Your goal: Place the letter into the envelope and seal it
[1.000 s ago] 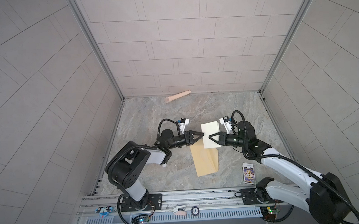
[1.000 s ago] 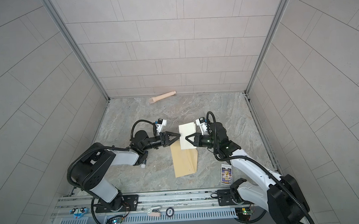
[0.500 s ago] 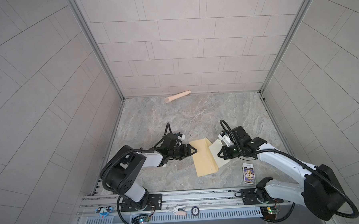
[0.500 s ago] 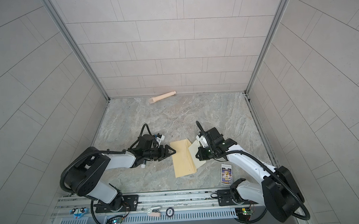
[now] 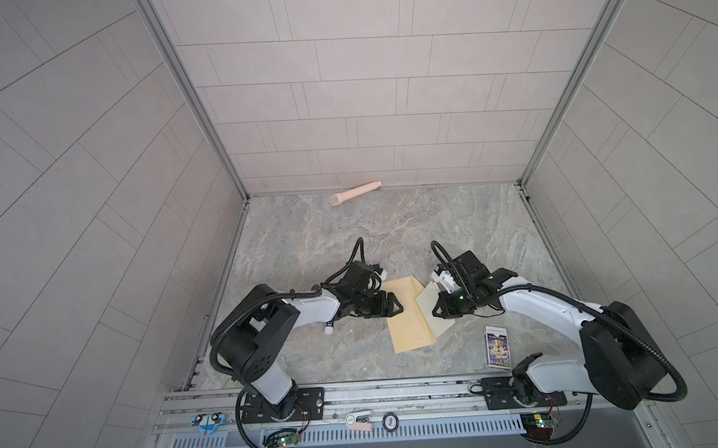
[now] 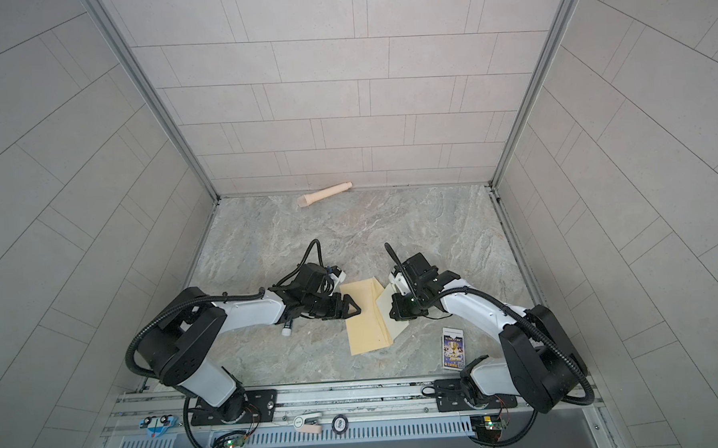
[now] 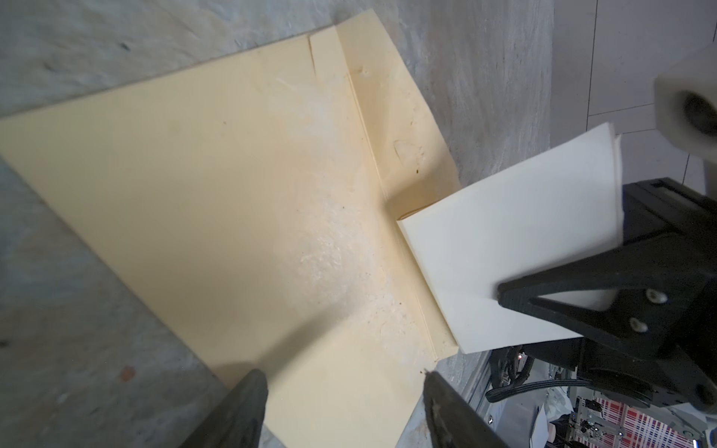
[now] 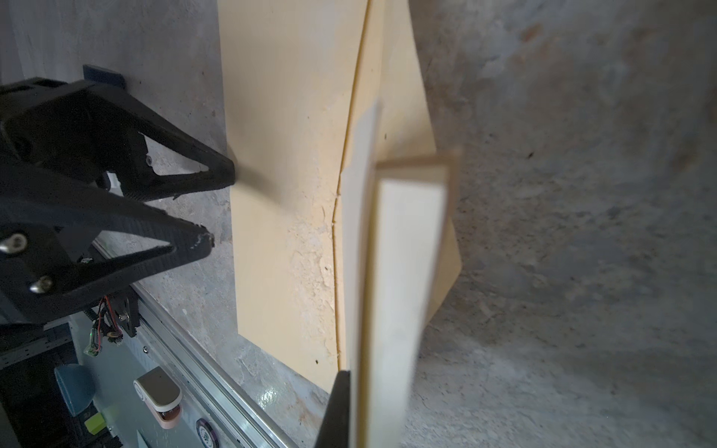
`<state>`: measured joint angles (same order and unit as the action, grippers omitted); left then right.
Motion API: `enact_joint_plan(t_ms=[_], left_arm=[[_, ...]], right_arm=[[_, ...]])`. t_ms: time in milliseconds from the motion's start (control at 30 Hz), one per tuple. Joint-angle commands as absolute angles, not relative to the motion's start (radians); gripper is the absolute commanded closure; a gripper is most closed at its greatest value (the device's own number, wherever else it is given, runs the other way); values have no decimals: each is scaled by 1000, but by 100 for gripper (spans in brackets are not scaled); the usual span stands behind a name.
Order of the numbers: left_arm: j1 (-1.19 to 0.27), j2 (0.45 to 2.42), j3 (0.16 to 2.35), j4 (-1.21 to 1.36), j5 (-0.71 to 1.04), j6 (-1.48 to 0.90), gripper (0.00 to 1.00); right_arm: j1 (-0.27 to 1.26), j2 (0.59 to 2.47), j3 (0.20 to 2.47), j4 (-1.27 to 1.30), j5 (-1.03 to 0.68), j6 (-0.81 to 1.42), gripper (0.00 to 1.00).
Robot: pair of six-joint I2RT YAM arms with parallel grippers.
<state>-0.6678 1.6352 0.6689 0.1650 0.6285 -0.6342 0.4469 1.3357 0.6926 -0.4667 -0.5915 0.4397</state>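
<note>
1. Right gripper (image 5: 437, 309): it grips the letter (image 7: 504, 240) by one end only. The free end could buckle if you drive it forward at this tilt, since thin paper is likely to fold before it slides
2. Left gripper (image 8: 222, 207): it clamps nothing, so the envelope (image 7: 232, 194) lies loose. A push from the letter could skate it across the bench (image 5: 350, 242) toward the left arm
3. The envelope mouth looks flat, so the sheet's edge may ride over the pocket instead of entering it
4. Grip check: the right gripper is pressed together, pinching the letter. The left gripper has its jaws spread, tips at the envelope's long edge opposite the flap (image 7: 403, 116). You cannot tell whether they touch it
5. The letter is tilted, with its lower edge down on the open flap just beside the mouth crease, and it is not visibly inside
6. The envelope lies flat on the bench between the arms, flap toward the right arm
7. The card pack (image 5: 497, 346) lies well apart, out of the way
</note>
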Motion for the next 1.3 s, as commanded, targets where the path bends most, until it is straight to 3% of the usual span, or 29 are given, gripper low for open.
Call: enact_joint_plan(t_ms=[0,1100,1267], left_arm=[[-669,1663,673,132,623,-600,30],[-670,1707,605,205,649,-610,32],[-668,1715,604,206,654,-605,32]], right_arm=[[451,1352,722,-457,-573,454,100],[479,1444,727,-398,-567,475,100],[513,1436,701,-391,-544,399,100]])
